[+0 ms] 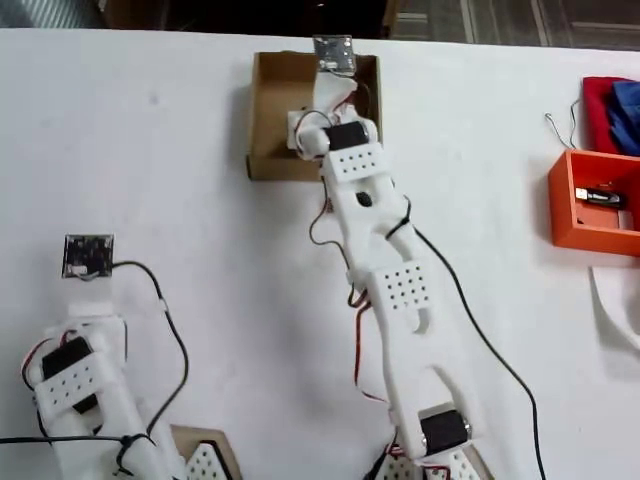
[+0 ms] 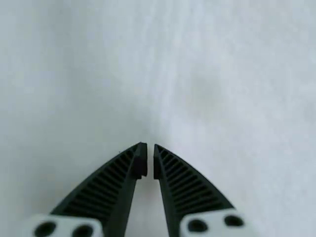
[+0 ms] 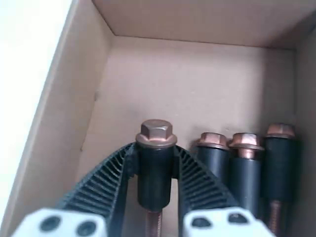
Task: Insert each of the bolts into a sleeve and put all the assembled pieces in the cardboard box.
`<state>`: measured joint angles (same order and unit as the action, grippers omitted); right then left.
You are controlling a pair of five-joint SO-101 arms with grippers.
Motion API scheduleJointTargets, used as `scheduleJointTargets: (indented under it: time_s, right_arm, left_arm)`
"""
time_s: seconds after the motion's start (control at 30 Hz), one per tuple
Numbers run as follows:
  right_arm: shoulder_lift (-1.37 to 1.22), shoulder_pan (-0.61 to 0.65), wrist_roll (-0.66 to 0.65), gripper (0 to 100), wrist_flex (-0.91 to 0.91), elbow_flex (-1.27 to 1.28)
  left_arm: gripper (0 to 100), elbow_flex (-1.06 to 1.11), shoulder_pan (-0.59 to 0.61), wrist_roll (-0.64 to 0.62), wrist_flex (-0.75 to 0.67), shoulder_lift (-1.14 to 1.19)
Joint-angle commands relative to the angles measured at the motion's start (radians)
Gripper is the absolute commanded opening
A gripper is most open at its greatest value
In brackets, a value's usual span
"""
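- Nearly done, we judge: three sleeved bolts lie in the cardboard box.
- Our right pincer grips a fourth piece inside it, unreleased.
- Our left pincer sits clenched, empty, over the tabletop.

Below the sleeve held between the right jaws, the shank of its bolt is cut off by the picture's edge. The lower ends of the three assembled pieces just beside those jaws are out of sight likewise. From above, the floor of the cardboard box is largely hidden by the right arm.
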<state>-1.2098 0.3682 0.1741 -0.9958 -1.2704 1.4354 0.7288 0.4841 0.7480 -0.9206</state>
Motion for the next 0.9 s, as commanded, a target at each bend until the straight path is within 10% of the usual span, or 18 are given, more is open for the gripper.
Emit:
scheduleJointTargets:
  time_s: [0.0,0.87]
  right_arm:
    - [0.004,0.012,0.011,2.0,-0.001,-0.015]
    - [-0.033,0.001,0.012,2.4,0.015,-0.009]
  left_arm:
    - [5,-0.005,0.006,0.005,-0.018,-0.012]
    - [5,-0.005,0.006,0.005,-0.018,-0.012]
